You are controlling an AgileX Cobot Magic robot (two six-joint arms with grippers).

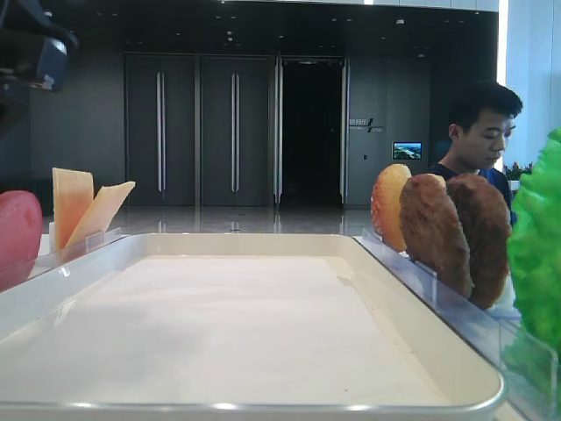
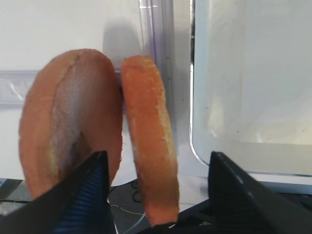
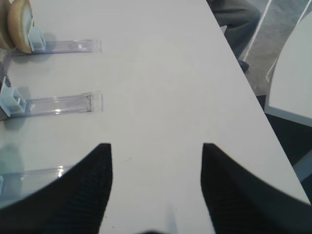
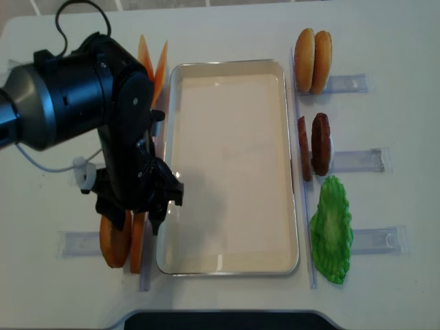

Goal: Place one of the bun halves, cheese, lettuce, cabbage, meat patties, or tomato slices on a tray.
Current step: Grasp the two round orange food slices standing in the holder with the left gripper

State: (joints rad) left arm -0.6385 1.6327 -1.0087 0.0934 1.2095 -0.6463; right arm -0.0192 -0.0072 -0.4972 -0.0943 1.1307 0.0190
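My left gripper (image 4: 137, 206) hangs spread over the two orange discs (image 2: 146, 136) standing on edge in a clear holder just off the tray's (image 4: 234, 265) near-left corner. Its fingers are on either side of the right-hand one and nothing is pinched yet. These discs are smooth and orange-red with a paler grainy face on the left one, so I take them for the tomato slices, though their colour would also suit a bun. They look light, stiff and a little slick. I would close across the flat faces of the right-hand disc near its top edge, where the holder does not get in the way, and lift straight up so the neighbour is not dragged over.

Further back along the left edge of the tray, the cheese (image 4: 159, 65) leans as thin pale orange slices; it looks floppy and easily creased.

The tray itself is cream-white, shallow and glossy at the rim, and holds nothing.

Along its right edge stand the buns (image 4: 313, 51) at the far end, golden with pale faces. Then come two dark rough patties (image 4: 320, 143), and at the near end the frilly green lettuce (image 4: 331, 230), which looks soft and springy.

My right gripper (image 3: 156, 190) is spread wide over bare table (image 3: 161, 87), carrying nothing.
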